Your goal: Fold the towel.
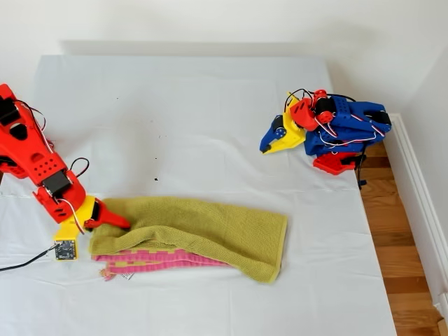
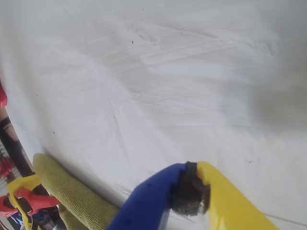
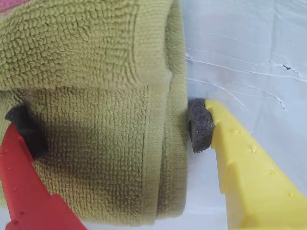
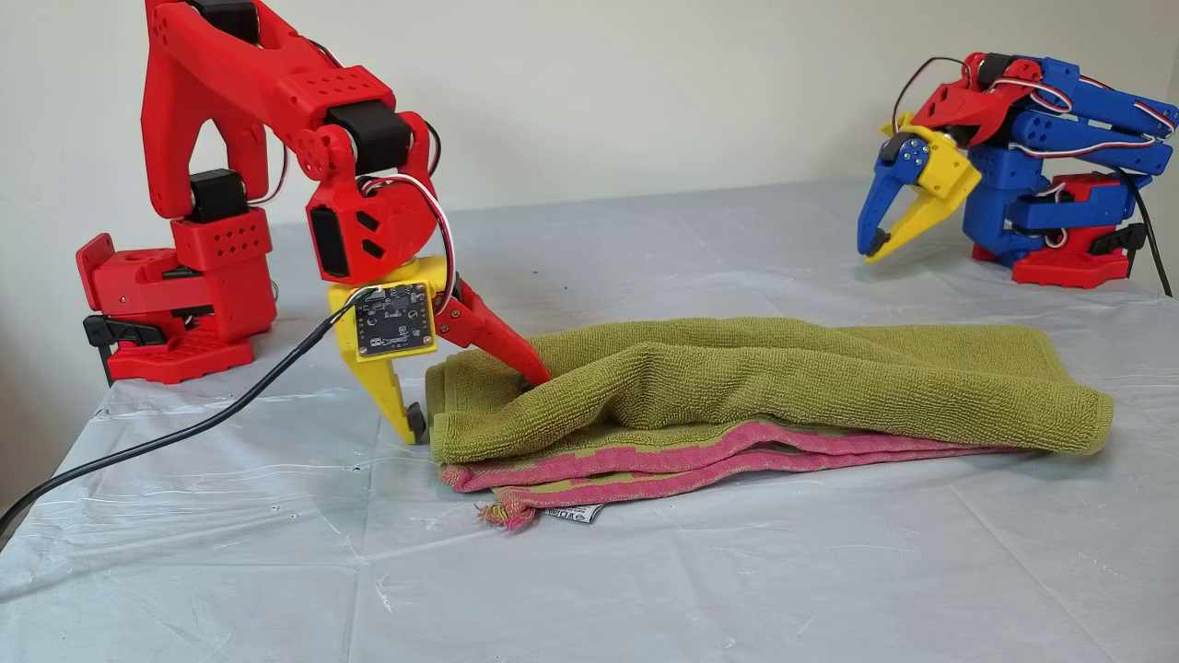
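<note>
The towel (image 1: 203, 231) is one piece of thick terry, already doubled into a long, lumpy bundle on the white-covered surface (image 1: 210, 119). It looks soft and limp with no stiffness of its own, so I expect it to sag and drape from wherever it is lifted, and the looped pile should give the foam pads good friction rather than slip. It seems light, though the stacked layers make a bulky edge. My second pincer (image 3: 115, 129) stands at one short end of the bundle with its jaws spread wide around the folded edge: the red finger (image 4: 497, 341) presses on the top layer, while the yellow finger (image 4: 387, 396) stands on the cloth just outside the towel's end, so nothing is clamped yet. The best hold, I judge, is that folded end between the jaws, taking all layers at once so the pink hem (image 4: 645, 460) underneath comes along too. My first pincer (image 2: 189, 194) is well away from the towel over bare cloth, jaws closed on nothing, its arm folded back. The count: one towel, two arms, two pincers, and one small white label (image 4: 569, 513) poking out beneath the pink hem near my second pincer.
</note>
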